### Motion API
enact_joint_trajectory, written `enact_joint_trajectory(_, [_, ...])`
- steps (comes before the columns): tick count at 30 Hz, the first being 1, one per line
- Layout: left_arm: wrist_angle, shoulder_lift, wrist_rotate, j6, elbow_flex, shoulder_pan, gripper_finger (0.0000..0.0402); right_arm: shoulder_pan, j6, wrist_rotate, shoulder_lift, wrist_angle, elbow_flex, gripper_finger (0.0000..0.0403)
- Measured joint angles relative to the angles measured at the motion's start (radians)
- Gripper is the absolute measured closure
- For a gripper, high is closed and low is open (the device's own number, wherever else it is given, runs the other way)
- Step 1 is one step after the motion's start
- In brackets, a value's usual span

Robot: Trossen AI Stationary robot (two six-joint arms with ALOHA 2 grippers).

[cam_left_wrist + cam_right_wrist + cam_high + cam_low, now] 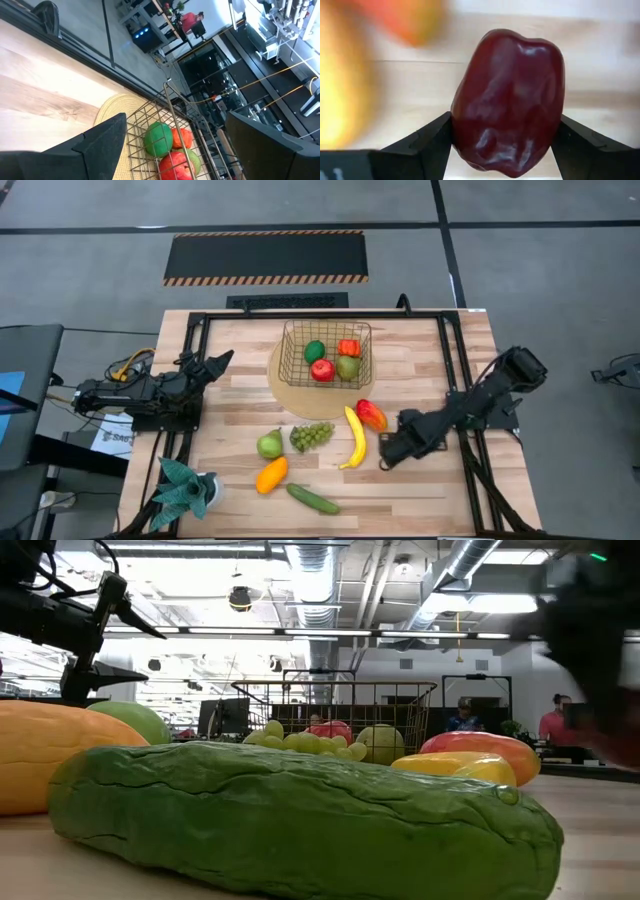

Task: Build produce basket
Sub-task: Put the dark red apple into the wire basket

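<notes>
Basket (325, 352), upper centre, held four pieces; six lay loose below it. My right gripper (505, 145) pinched a dark apple (510, 100) mid-right; left gripper (215, 364) gaped, idle.

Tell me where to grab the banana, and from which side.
Grip the banana at mid-length, across its narrow width, coming straight down from above. It lies flat on the table, long and gently curved, so the middle is the thinnest balanced spot. Caution: the mango sits close by its upper end and the grapes lie to its other side, so keep the fingers near the middle or lower half.
</notes>
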Motion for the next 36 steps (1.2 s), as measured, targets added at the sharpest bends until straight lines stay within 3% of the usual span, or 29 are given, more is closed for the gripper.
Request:
enact_joint_trajectory(8, [0.009, 0.000, 0.004, 0.000, -0.001, 0.000, 0.0074, -0.298, -0.556, 0.203, -0.027, 0.008, 0.242, 0.0110])
enact_joint_trajectory(12, [0.009, 0.000, 0.005, 0.000, -0.001, 0.000, 0.0074, -0.463, -0.897, 0.208, -0.024, 0.104, 0.368, 0.0107])
enact_joint_trajectory(17, [0.010, 0.000, 0.006, 0.000, -0.001, 0.000, 0.0074, -0.611, -1.201, 0.159, -0.002, 0.381, 0.430, 0.0100])
enact_joint_trajectory(22, [0.012, 0.000, 0.016, 0.000, -0.001, 0.000, 0.0074, -0.700, -1.313, 0.059, 0.090, 0.535, 0.450, 0.0098])
enact_joint_trajectory(29, [0.015, 0.000, 0.034, 0.000, -0.001, 0.000, 0.0074, -0.721, -1.371, -0.080, 0.308, 0.579, 0.573, 0.0097])
enact_joint_trajectory(36, [0.017, 0.000, 0.034, -0.013, -0.001, 0.000, 0.0074, -0.731, -1.379, -0.093, 0.450, 0.533, 0.689, 0.0097])
